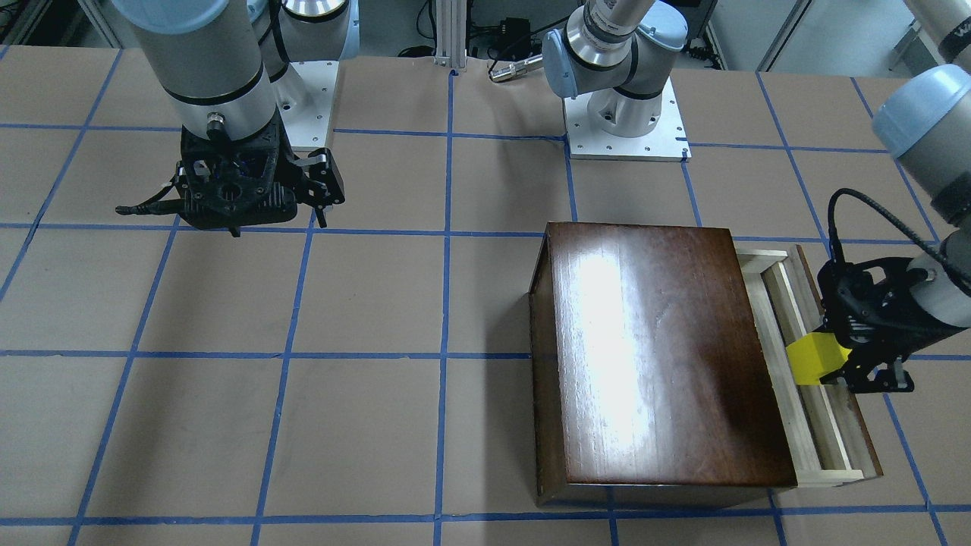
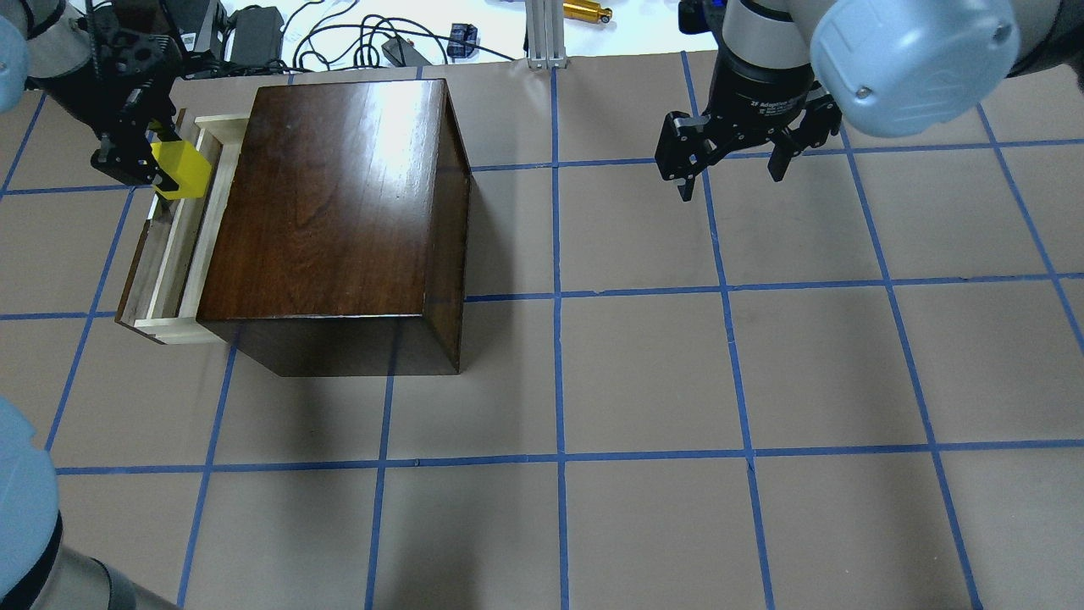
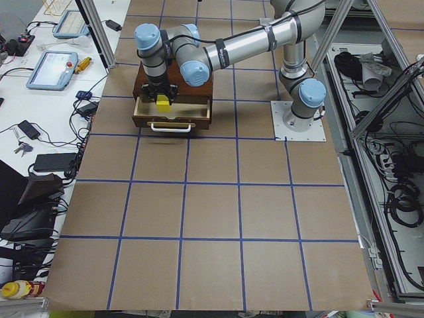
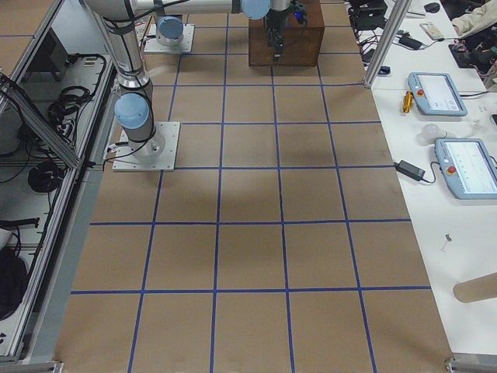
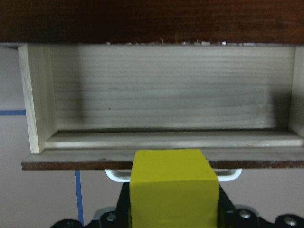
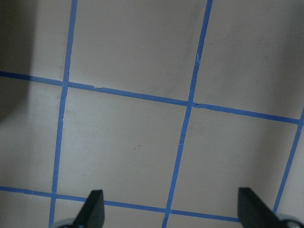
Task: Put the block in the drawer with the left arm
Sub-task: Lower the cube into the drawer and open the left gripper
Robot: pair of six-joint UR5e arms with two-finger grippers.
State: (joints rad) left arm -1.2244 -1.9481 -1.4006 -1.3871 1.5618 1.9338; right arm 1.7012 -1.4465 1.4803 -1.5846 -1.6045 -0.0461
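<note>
Block (image 1: 815, 360): prob light + rigid, smooth faces so maybe a bit slick imo. Best gripped on two opposite flat sides, which is how it's held rn. Small bright yellow cube, crisp edges. It sits at the right edge of the front view, mid-height, clamped in the left jaws on the left arm (image 1: 929, 296), up in the air abt over the front lip of the open drawer (image 1: 831, 478), not down in it yet. Drawer sticks out of the dark box (image 1: 652, 356). Right jaws are apart w/ nothing in them, upper left of that view, above the worktop (image 1: 364, 303).
</note>
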